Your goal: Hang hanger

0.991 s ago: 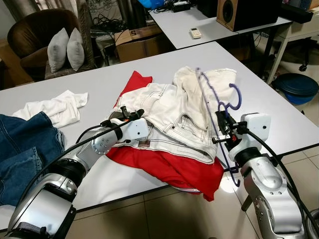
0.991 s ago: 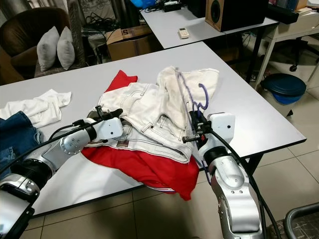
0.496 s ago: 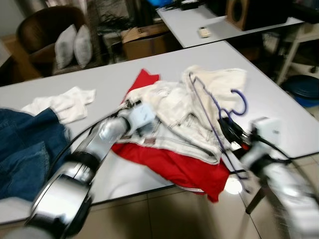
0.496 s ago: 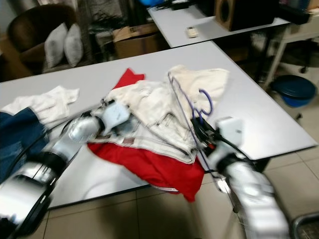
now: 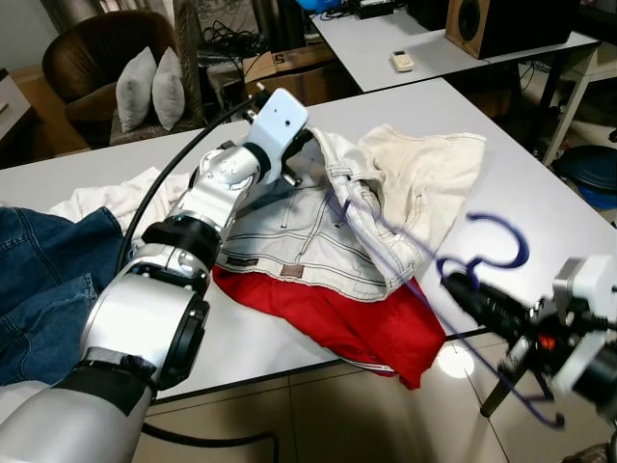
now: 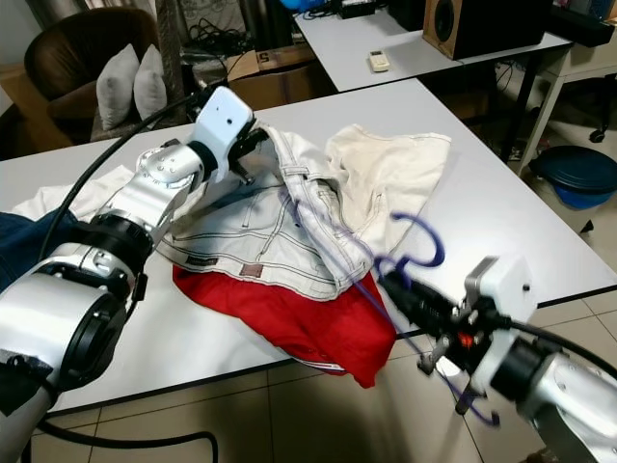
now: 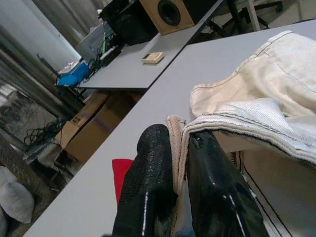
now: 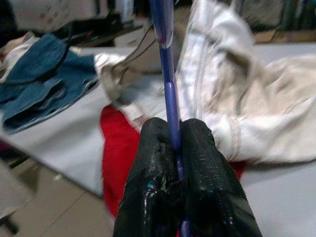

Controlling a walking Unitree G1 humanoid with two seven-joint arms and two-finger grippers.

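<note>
White trousers (image 5: pixel 318 222) lie spread on the grey table (image 5: pixel 540 207) over a red garment (image 5: pixel 357 318). My left gripper (image 7: pixel 180 136) is shut on the trousers' waistband (image 7: pixel 237 116) and holds that edge raised above the table's middle (image 5: pixel 301 154). My right gripper (image 8: pixel 170 136) is shut on the thin rod of a purple hanger (image 8: pixel 165 59). It holds the hanger off the table's near right edge (image 5: pixel 463 289). The hanger's hook (image 5: pixel 501 241) points up and is blurred, and its far end is in front of the trousers.
Blue jeans (image 5: pixel 39 280) and a white shirt (image 5: pixel 106 198) lie at the table's left. Behind stand a second table with a remote (image 5: pixel 402 61) and a speaker (image 5: pixel 487 24), and an armchair with cushions (image 5: pixel 145 87). A blue bin (image 5: pixel 588 164) sits on the floor at right.
My left gripper has lifted the trousers' waistband up and away from me. My right gripper has drawn the hanger toward me, past the table edge. The camera has shifted too.
</note>
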